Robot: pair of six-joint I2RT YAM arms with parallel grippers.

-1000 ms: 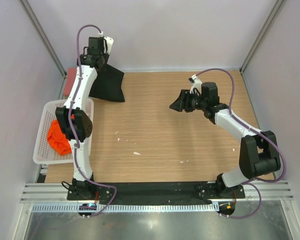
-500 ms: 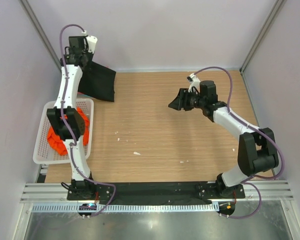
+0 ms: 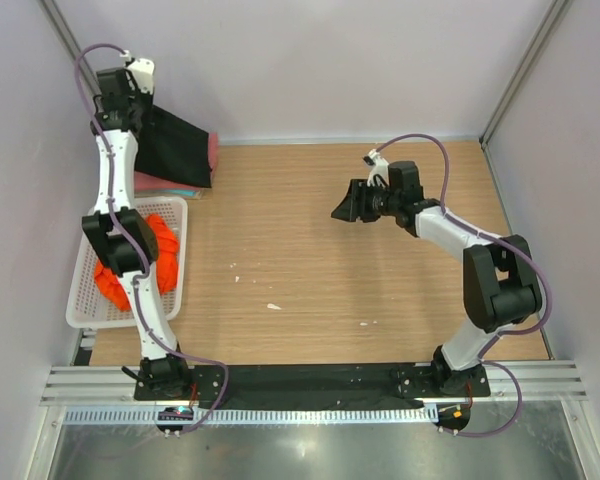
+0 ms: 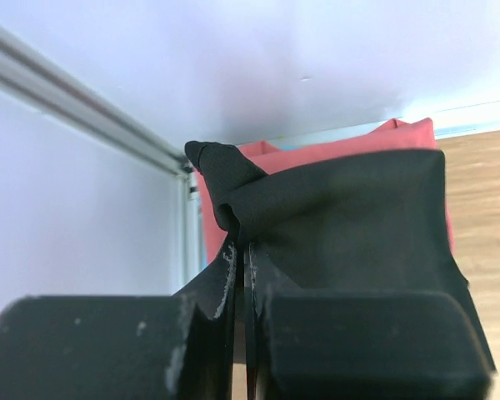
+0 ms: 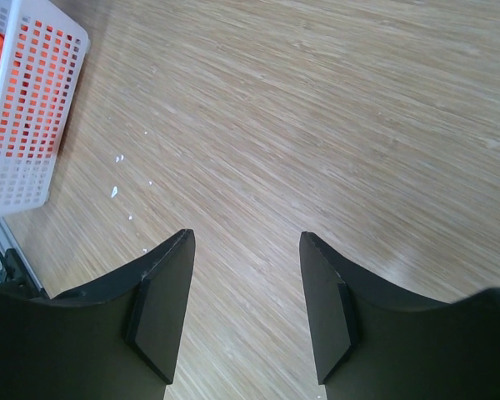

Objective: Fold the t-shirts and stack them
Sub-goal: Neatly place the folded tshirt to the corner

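Note:
My left gripper is raised at the back left corner, shut on a pinched edge of the folded black t-shirt. In the left wrist view the left gripper has black t-shirt cloth bunched at its tips. The black t-shirt hangs over the folded pinkish-red t-shirt, whose edge shows behind it. The orange t-shirt lies crumpled in the white basket. Over the table's middle right, my right gripper stands open with nothing between its fingers.
The white mesh basket stands at the table's left edge. Small white scraps lie on the wooden table. Enclosure walls and a metal post are close behind my left gripper.
My left arm has swung left and back, carrying the black t-shirt over the pinkish-red one in the corner. My right gripper shifted slightly left, still open.

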